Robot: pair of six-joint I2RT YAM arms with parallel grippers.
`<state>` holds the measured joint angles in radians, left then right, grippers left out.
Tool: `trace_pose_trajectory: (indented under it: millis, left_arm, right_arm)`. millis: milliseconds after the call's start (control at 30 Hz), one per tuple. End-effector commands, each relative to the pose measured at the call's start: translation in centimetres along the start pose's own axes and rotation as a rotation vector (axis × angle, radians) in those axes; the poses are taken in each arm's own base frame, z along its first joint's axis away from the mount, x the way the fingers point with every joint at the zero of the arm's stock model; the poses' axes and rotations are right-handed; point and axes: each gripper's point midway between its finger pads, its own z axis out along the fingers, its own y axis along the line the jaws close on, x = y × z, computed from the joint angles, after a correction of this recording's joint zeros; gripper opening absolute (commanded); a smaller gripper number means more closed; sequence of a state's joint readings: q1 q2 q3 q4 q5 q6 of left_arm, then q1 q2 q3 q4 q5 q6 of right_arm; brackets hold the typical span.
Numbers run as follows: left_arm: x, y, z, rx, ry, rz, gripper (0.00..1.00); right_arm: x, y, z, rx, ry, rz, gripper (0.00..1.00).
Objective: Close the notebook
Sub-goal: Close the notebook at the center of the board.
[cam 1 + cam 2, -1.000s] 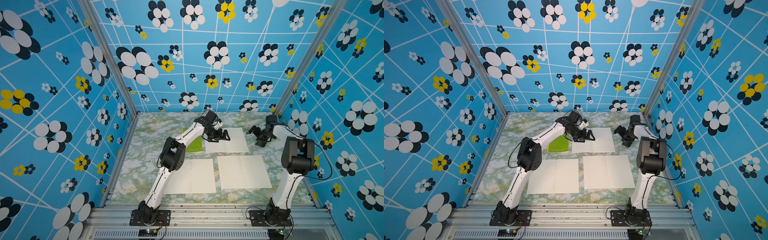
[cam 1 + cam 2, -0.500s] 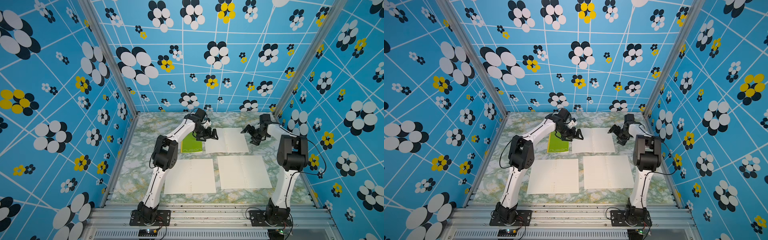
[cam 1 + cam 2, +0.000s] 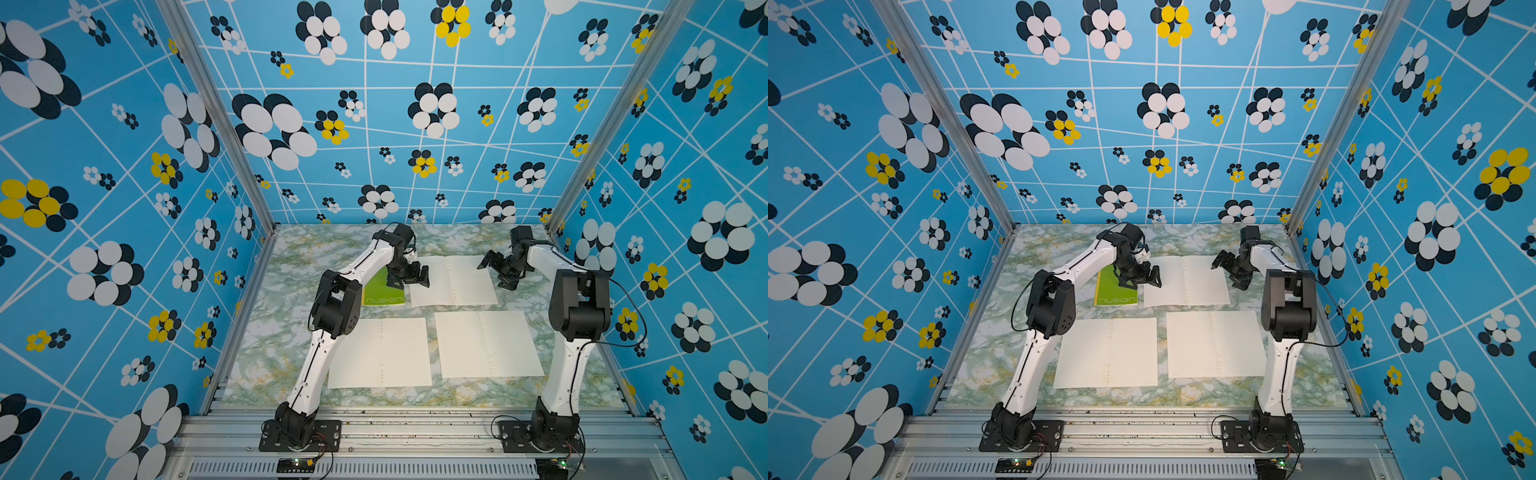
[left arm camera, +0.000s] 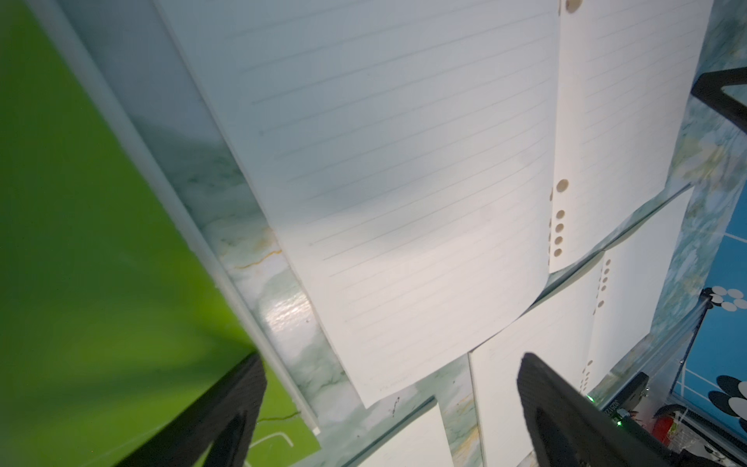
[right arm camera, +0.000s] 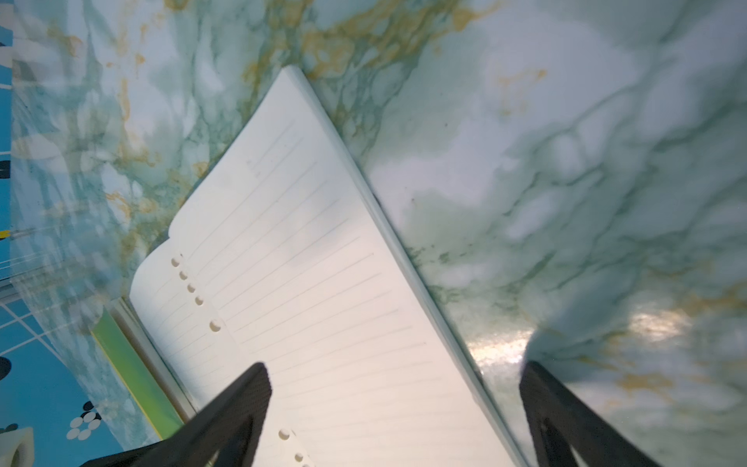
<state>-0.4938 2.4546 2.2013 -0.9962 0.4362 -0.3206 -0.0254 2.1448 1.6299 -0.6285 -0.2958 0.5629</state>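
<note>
An open notebook point(image 3: 455, 280) point(image 3: 1185, 280) lies flat at the far middle of the table, lined pages up. My left gripper point(image 3: 410, 276) point(image 3: 1142, 278) hangs open low at its left edge, between it and a closed green notebook point(image 3: 384, 291) point(image 3: 1115, 291). In the left wrist view the gripper point(image 4: 390, 364) is wide apart, with the green cover point(image 4: 81, 242) on one side and the left page point(image 4: 404, 161) ahead. My right gripper point(image 3: 496, 268) point(image 3: 1229, 268) is open at the notebook's right edge; in the right wrist view the gripper point(image 5: 394, 368) straddles that edge of the page point(image 5: 323, 303). Neither holds anything.
Two more open notebooks point(image 3: 382, 353) point(image 3: 486, 345) lie side by side nearer the front of the marble table point(image 3: 291, 332). Blue flowered walls point(image 3: 124, 249) close in three sides. The arm bases stand on the metal rail point(image 3: 415, 424) at the front.
The left gripper has drawn back leftward from over the left page to the notebook's left edge by the green cover. The right gripper has shifted slightly toward the right page edge.
</note>
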Motion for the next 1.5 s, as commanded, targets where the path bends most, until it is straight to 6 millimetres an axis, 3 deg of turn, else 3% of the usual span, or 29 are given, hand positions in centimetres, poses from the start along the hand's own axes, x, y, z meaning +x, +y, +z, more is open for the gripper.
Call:
trace_pose_trajectory:
  millis: [0,267,600,633,767,1467]
  left_arm:
    - [0.9,0.3,1.2,-0.036,0.044,-0.003,1.00]
    - [1.0,-0.3,2.1,-0.034,0.051,-0.008,1.00]
    - [1.1,0.9,2.7,-0.097,0.054,-0.074,1.00]
    - [1.2,0.9,2.8,-0.097,0.057,-0.084,1.00]
    - [1.2,1.3,3.4,-0.116,0.050,-0.117,1.00]
    - [1.9,-0.4,6.2,-0.037,0.103,-0.179,0.99]
  right_arm:
    - [0.5,-0.5,0.4,0.057,0.023,-0.025,0.99]
    - [1.0,-0.3,0.6,0.068,0.034,-0.043,0.99]
    - [1.6,0.0,0.8,0.074,0.042,-0.059,0.99]
    - [2.1,-0.5,1.9,0.089,0.066,-0.055,0.99]
    - [2.6,-0.2,2.2,0.093,0.074,-0.066,0.99]
    - [4.1,0.9,2.8,0.075,0.097,-0.089,0.99]
